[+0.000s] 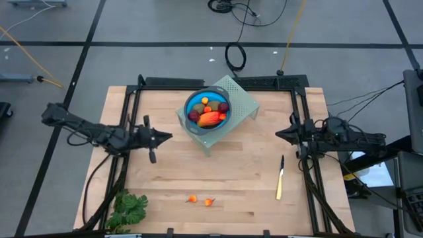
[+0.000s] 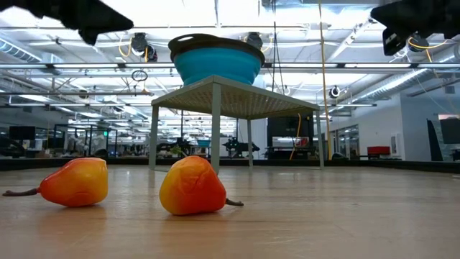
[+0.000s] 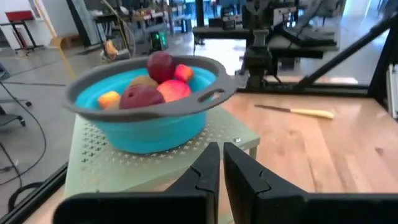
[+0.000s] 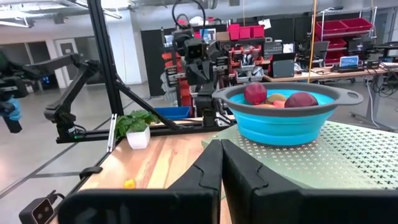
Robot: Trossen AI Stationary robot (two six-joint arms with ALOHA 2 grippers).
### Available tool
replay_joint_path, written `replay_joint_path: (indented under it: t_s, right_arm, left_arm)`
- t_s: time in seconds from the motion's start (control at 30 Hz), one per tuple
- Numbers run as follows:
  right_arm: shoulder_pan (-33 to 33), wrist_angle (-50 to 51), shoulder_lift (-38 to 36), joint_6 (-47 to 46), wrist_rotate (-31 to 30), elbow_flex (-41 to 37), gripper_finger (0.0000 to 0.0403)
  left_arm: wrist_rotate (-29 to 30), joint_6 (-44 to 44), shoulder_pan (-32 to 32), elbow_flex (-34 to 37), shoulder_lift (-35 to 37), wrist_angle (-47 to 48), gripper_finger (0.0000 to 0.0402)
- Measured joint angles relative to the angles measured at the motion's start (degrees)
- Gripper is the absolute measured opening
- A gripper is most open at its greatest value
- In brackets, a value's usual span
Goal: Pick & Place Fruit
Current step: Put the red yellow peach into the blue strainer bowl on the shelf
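A blue bowl stands on a pale green perforated stand at the table's far middle. It holds fruit: a long orange-red piece, dark red balls and smaller pieces. Two tiny orange-red fruits lie on the wood near the front edge, large in the low view. My left gripper hovers left of the stand, shut and empty. My right gripper hovers right of the stand, shut and empty.
A slim yellow-handled knife lies on the table's right side. A green leafy bunch lies at the near left corner. A black frame runs along the table's far and side edges. Bare wood lies between the stand and the tiny fruits.
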State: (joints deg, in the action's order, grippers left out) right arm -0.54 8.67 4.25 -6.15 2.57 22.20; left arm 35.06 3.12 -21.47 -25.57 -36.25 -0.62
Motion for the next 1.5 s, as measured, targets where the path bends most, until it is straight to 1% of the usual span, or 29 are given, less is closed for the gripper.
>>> replay_joint_path:
  t_s: [0.27, 0.53, 0.63, 0.77, 0.97, 1.07, 1.27, 1.5]
  right_arm:
    - [0.0, 0.63, -4.15, 1.22, 0.01, -1.91, 0.0]
    - [0.0, 3.61, -3.98, 2.12, 0.2, -2.01, 0.0]
    - [0.0, 3.64, -4.0, 2.35, 0.22, -2.01, 0.0]
    - [0.0, 3.79, -4.0, 2.4, 0.41, -2.01, 0.0]
    - [0.0, 4.4, -4.0, 2.38, 0.44, -2.01, 0.0]
    - [0.0, 4.46, -4.0, 2.38, 0.46, -2.01, 0.0]
    - [0.0, 4.48, -4.0, 2.38, 0.48, -2.01, 0.0]
    - [0.0, 4.46, -4.0, 2.56, 0.63, -2.01, 0.0]
  left_arm:
    - [-2.58, 0.17, -0.02, -13.48, -11.44, 8.05, 0.0024]
    - [-6.61, 0.4, -0.19, -25.11, -20.62, 15.07, 0.0024]
    - [-6.68, 1.12, -1.01, -29.34, -23.58, 18.37, 0.0024]
    - [-6.79, 3.82, -2.35, -35.16, -27.89, 23.65, 0.0024]
    - [-8.68, 11.06, -4.42, -43.3, -34.29, 31.97, 0.0024]
    - [-10.48, 13.96, -5.4, -46.2, -37.56, 33.99, 0.0023]
    - [-14.48, 19.64, -7.21, -50.21, -42.62, 34.4, 0.0023]
    - [-14.7, 26.61, -9.75, -52.92, -46.76, 35.1, 0.0023]
